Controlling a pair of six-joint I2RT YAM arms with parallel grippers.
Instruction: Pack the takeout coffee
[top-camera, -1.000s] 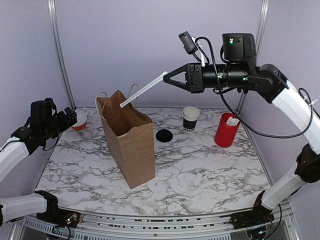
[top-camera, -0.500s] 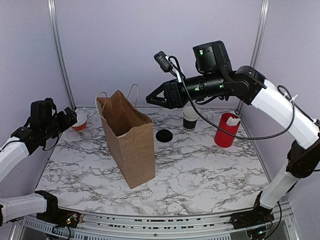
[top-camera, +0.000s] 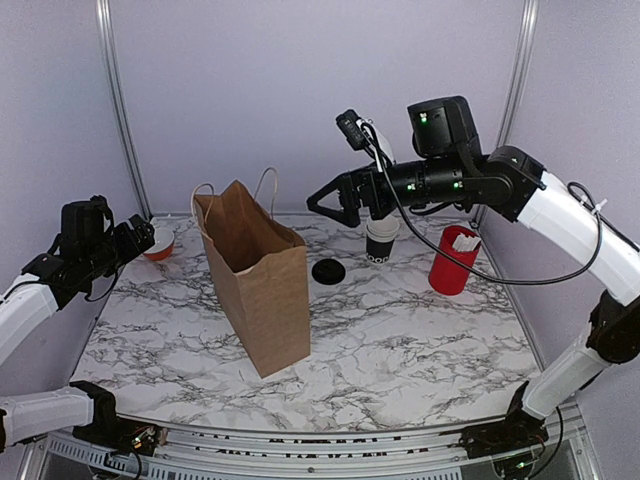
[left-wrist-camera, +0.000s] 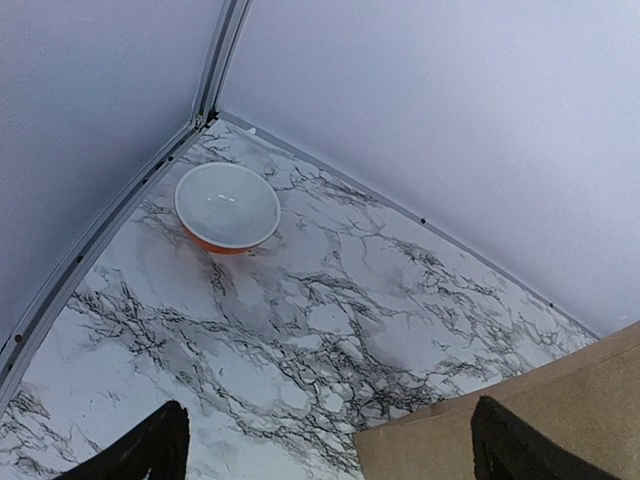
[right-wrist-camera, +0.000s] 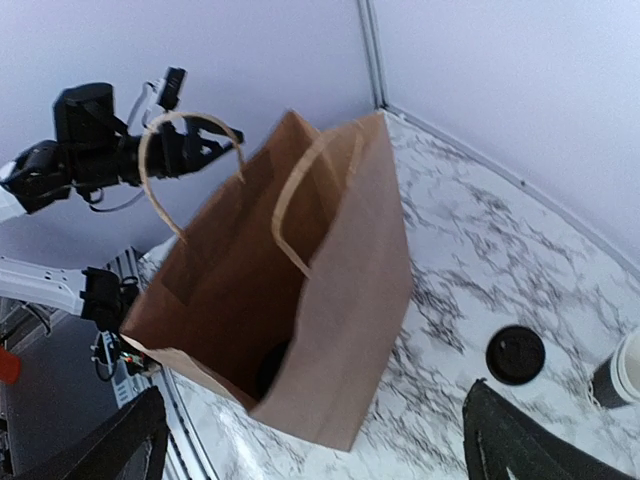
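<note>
Covering the whole cell floor, marble table (top-camera: 400, 350) is running out to pale walls at the back and both sides. Brown paper bag (top-camera: 262, 290) is standing upright left of centre, mouth open, handles sticking up. It is the tallest thing on the table and is sitting between the two arms. Red cylinder (top-camera: 452, 262) of white sticks is standing back right, near the wall. Stack of black cups (top-camera: 381, 238) is standing left of it, apart. Orange bowl (top-camera: 160, 243), white inside, is sitting in the back-left corner. Loose black lid (top-camera: 328, 271) is lying flat between bag and cup stack, touching neither. Takeout coffee (right-wrist-camera: 268, 372): right wrist view is showing only a dark round shape low inside the bag, too dim to read print or lid.

Right arm (top-camera: 560, 215) is reaching in from the right, forearm about level, high over the back of the table. Right gripper (top-camera: 322, 206) is pointing left toward the bag top, hanging in the air to the right of it, fingers spread wide and gripping nothing. Left arm (top-camera: 30, 295) is folding in at the left edge. Left gripper (top-camera: 143, 236) is hovering high above the table, short of the bowl, fingers (left-wrist-camera: 150, 450) spread wide with nothing between them.

Bare marble is showing in front of the bag and across the near-right half. Back row by cups and cylinder is looking tightest.
</note>
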